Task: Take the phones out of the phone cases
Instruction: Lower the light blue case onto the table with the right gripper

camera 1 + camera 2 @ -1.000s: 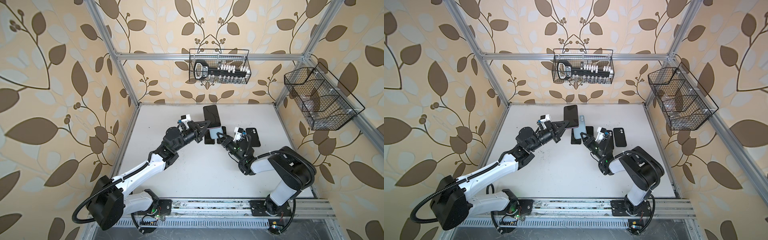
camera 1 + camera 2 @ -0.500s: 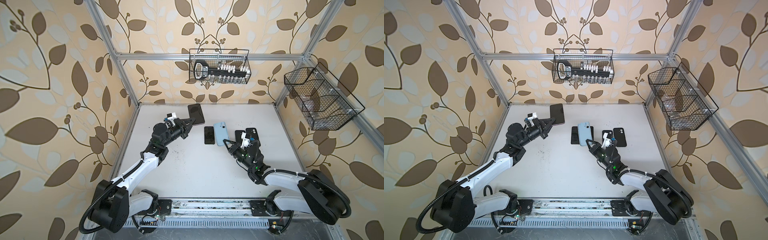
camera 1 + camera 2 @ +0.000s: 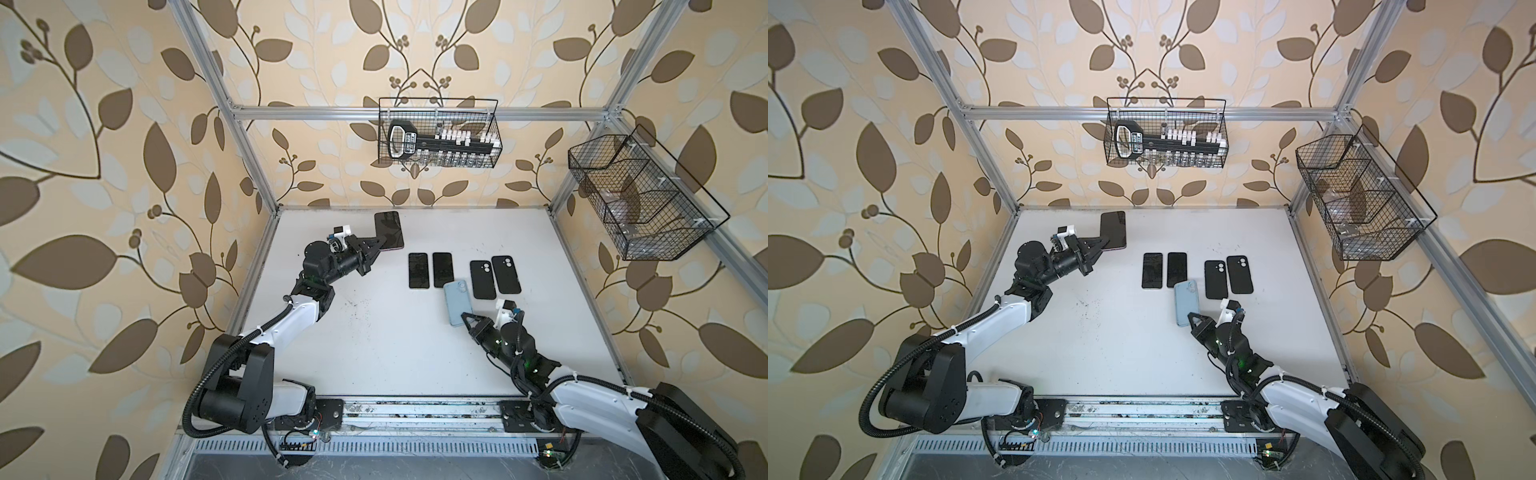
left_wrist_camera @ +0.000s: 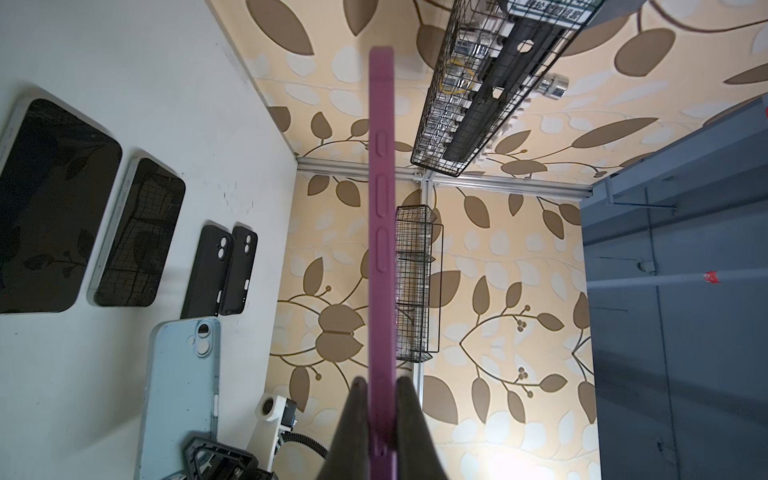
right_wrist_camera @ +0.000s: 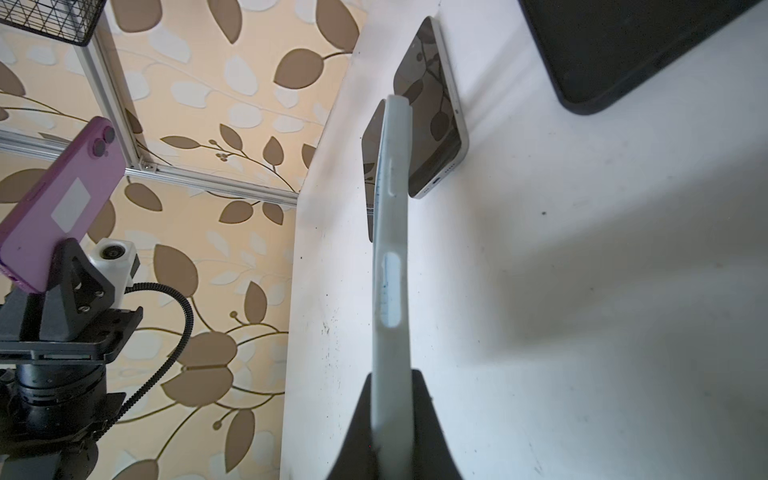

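My left gripper point(image 3: 380, 245) is shut on a purple phone point(image 3: 389, 228), held dark screen up above the table's back left. The left wrist view shows the phone's purple edge point(image 4: 381, 208) pinched between the jaws point(image 4: 382, 384). Its purple back point(image 5: 62, 199) with a white sticker shows in the right wrist view. My right gripper point(image 3: 467, 318) is shut on the lower end of a light blue phone case point(image 3: 456, 301), right of centre. The case point(image 5: 390, 249) runs edge-on out from the jaws point(image 5: 390, 378). Both top views show the grips point(image 3: 1102, 245) point(image 3: 1194, 318) far apart.
Two bare phones point(image 3: 418, 270) point(image 3: 442, 269) lie screen up mid-table, just beyond the blue case. Two black cases point(image 3: 483, 279) point(image 3: 505, 274) lie to their right. A wire basket point(image 3: 438, 139) hangs on the back wall and another wire basket point(image 3: 640, 199) on the right wall.
The grippers were together at mid-table a second ago. The left has carried the phone to the back left, and the right has drawn the blue case toward the front right.
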Tool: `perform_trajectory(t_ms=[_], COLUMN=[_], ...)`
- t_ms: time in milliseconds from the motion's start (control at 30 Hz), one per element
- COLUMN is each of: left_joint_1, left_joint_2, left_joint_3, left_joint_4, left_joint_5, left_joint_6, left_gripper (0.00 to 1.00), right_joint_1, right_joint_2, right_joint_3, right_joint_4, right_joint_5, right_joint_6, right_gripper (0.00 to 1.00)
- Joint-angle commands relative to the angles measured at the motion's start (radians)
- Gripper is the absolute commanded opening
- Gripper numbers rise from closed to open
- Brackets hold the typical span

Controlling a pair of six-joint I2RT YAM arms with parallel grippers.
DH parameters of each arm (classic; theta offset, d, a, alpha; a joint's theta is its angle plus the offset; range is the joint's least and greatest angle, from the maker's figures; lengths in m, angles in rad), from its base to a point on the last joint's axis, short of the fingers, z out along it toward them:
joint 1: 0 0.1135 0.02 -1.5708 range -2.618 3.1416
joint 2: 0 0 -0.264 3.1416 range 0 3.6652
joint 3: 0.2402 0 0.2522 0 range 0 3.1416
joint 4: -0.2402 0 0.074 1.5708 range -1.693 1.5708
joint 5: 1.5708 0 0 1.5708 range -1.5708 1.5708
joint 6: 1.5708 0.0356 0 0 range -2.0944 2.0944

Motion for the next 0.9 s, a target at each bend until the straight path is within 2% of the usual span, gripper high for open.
perform_trajectory(t_ms=[0,267,400,567,867], left_joint_1=[0.01,0.018,0.019,0.02,0.02], left_joint_2=[-0.006,0.004,-0.006,-0.019,-0.06], left_joint_3=[0.029,-0.002,-0.012,-0.02,-0.042], left_joint_4=[0.155,0.187,0.189,0.184,0.148], left_joint_5=[0.057,0.061,0.064,0.066,0.067], left_joint_6=[0.007,0.002,0.005,0.005,0.024], left_gripper=[0.0,0.0,0.0,0.0,0.0], right_joint_1=[0.02,0.06,0.085,0.094,0.081], right_joint_2=[-0.037,-0.019,-0.03,-0.032,-0.054], right_joint_3=[-0.027,-0.046,-0.061,-0.067,-0.055], right_joint_4=[-0.059,-0.097,-0.118,-0.144,-0.243], right_joint_5=[0.071,0.115,0.15,0.159,0.162], right_joint_6=[0.044,0.087,0.107,0.106,0.06], right_gripper=[0.05,0.08,0.17,0.22,0.48])
